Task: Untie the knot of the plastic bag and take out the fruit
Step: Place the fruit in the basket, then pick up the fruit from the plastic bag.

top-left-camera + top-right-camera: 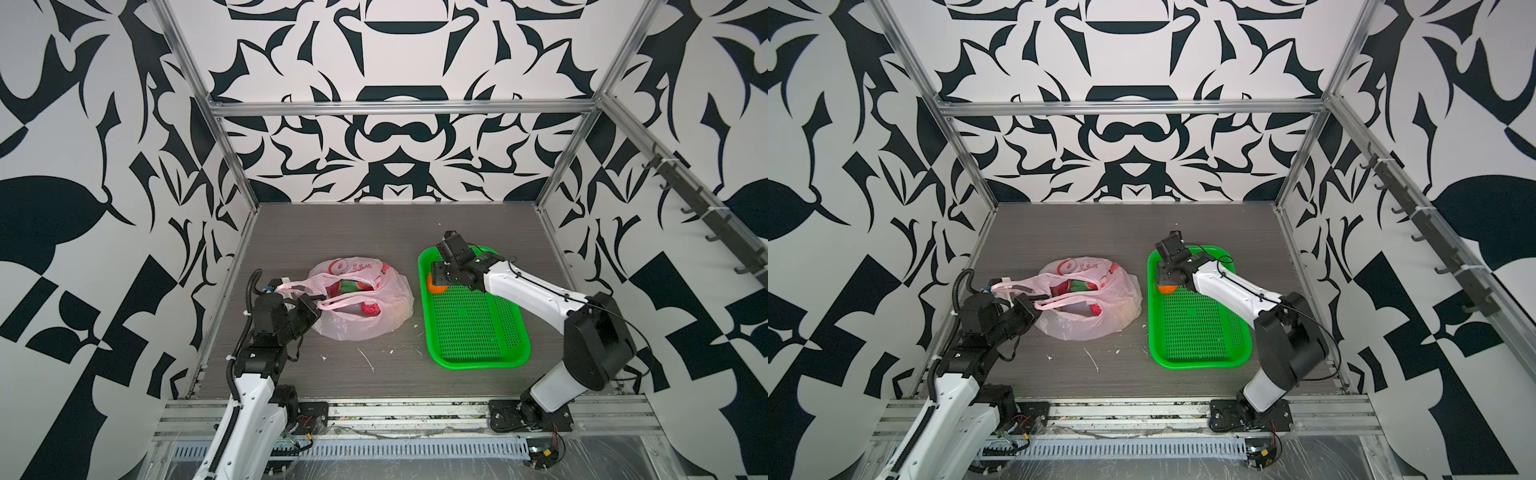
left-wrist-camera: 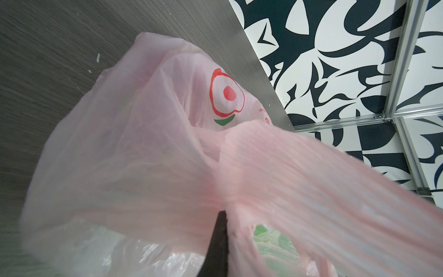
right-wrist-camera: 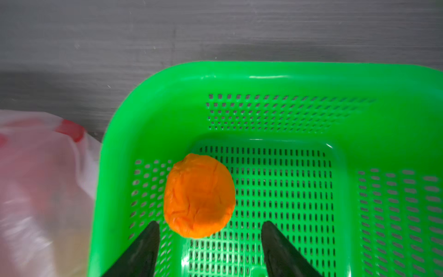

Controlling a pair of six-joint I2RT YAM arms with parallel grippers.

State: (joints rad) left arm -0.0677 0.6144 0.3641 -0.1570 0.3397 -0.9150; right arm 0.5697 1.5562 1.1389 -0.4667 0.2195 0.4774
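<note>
Now: right fingers (image 3: 143, 251) spread wide above green basket (image 3: 148, 100); orange (image 3: 199, 196) on basket floor between their tips. Left fingers (image 2: 217, 239) clamped shut on plastic bag (image 1: 361, 328) film; bag on worktop (image 1: 332, 232).

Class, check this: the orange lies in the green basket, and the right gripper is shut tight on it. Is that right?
Not quite. The orange does lie in the green basket, but the right gripper is open, not shut on it; the right wrist view shows this.
</note>
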